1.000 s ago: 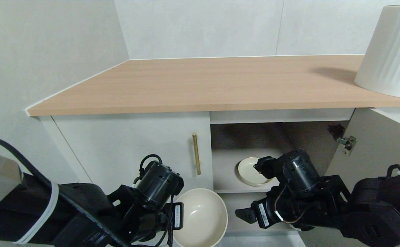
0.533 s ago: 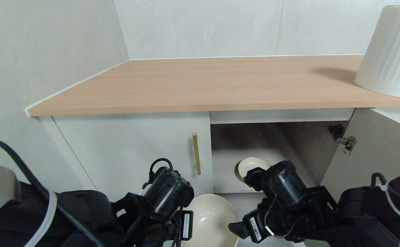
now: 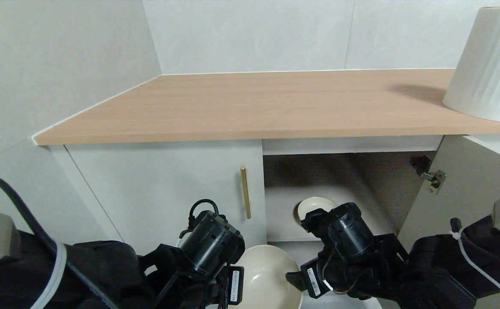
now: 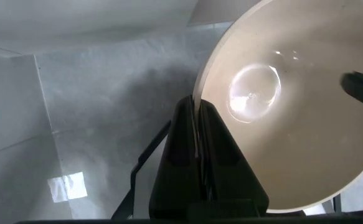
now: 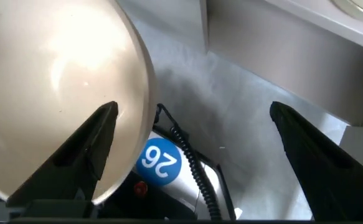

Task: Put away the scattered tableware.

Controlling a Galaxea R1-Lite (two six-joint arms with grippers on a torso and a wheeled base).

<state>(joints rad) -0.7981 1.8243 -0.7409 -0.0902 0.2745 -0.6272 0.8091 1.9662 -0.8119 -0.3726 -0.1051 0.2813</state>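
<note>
Bowl (image 4: 293, 112), cream and glazed, is pinched at its rim by my left gripper (image 4: 197, 121), low before the open cabinet (image 3: 374, 171); my right gripper (image 5: 193, 112) gapes astride its rim. I judge it stiff, slick and breakable, best held at the rim. I count two pieces: this bowl and one smaller dish (image 3: 314, 205) on the shelf (image 3: 280, 221).

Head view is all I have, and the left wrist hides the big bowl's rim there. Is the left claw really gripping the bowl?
Observer: Yes. In the left wrist view, the left claw is shut on the rim of the bowl.
Operator: Thank you. And the right claw, is it holding anything?
Observer: No. In the right wrist view, the right claw is open, with the bowl's rim between its fingers, not yet gripped.
</note>
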